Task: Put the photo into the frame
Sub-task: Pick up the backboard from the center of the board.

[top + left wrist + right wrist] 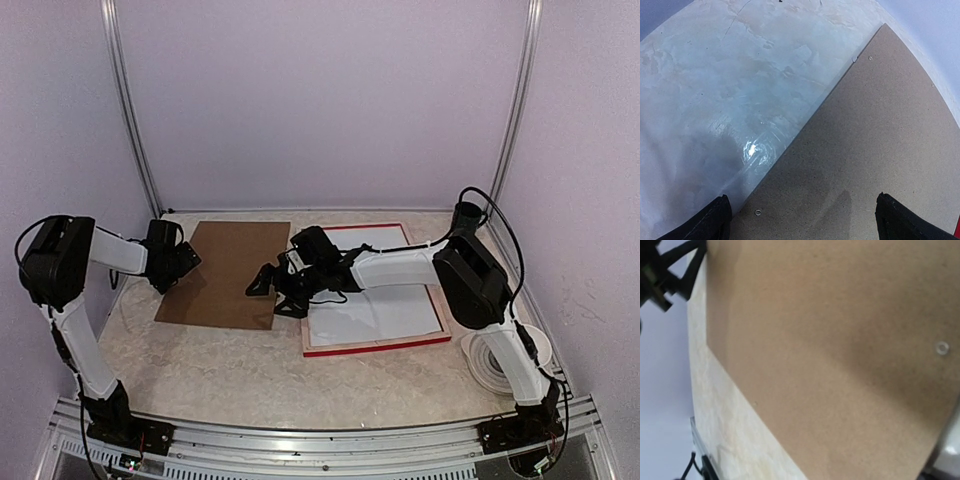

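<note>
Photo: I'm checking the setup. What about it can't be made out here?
- Photo: top view, no printed face shows; the white sheet in the frame may be it.
- Frame's left part: top view, right arm covers it.
- Wrist views: the brown board mostly fills them; no print in shot.

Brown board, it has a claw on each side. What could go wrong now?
The brown board lies flat on the table, so the open left claw and right claw at its opposite edges might only push it or pinch nothing. If one side lifts first, it could tilt and slip. The right arm reaches across the red frame, so it might bump the frame or the white sheet lying in it.
</note>
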### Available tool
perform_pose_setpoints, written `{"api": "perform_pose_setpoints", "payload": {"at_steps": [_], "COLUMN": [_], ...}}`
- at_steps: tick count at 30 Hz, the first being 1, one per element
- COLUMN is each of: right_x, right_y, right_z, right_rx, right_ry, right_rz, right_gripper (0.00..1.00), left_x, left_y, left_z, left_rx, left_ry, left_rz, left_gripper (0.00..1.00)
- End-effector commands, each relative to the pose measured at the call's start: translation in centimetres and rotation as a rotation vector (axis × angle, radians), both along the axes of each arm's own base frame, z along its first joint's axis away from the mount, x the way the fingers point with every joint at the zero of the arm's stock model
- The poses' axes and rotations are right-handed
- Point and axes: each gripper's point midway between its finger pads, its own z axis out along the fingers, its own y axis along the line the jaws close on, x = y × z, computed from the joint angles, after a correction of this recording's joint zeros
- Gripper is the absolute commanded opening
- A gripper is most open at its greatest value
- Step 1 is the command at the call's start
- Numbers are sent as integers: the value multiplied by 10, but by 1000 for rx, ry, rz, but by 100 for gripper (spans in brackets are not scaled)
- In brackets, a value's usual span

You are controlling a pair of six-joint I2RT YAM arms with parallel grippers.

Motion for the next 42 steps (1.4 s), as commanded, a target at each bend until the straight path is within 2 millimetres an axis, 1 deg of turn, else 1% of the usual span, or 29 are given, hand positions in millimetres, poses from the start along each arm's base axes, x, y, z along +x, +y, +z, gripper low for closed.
{"api": "perform_pose_setpoints", "payload": {"at_steps": [1, 7, 15, 19, 23, 29, 31, 34, 36, 39, 42], "right_x": [-3, -8, -4, -6, -10, -21, -25, -30, -31, -30, -28], "right_y": [17, 18, 17, 16, 13, 2, -1, -6, -9, -16, -25], "right_z": [96, 117, 136, 150, 158, 164, 170, 178, 178, 171, 173], "right_rx": [270, 344, 388, 412, 429, 461, 476, 489, 467, 387, 328], "right_ry": [-216, -265, -294, -313, -311, -299, -301, -306, -300, -295, -347], "right_rz": [104, 140, 160, 167, 177, 180, 183, 188, 185, 170, 151], "right_gripper": [99, 99, 99, 99, 99, 99, 99, 99, 99, 99, 99], "left_x": [-32, -37, -44, -48, -53, -60, -62, -64, -65, -65, -65], "left_y": [-56, -61, -60, -64, -72, -86, -91, -105, -111, -117, -124], "left_z": [-27, -15, 4, 9, 10, 11, 12, 14, 15, 20, 26], "left_rx": [-139, -154, -159, -181, -204, -216, -222, -255, -266, -269, -286], "left_ry": [113, 91, 59, 47, 40, 32, 27, 23, 20, 9, -5], "left_rz": [-137, -147, -145, -158, -177, -204, -211, -247, -258, -268, -284], "left_gripper": [99, 99, 99, 99, 99, 99, 99, 99, 99, 99, 99]}}
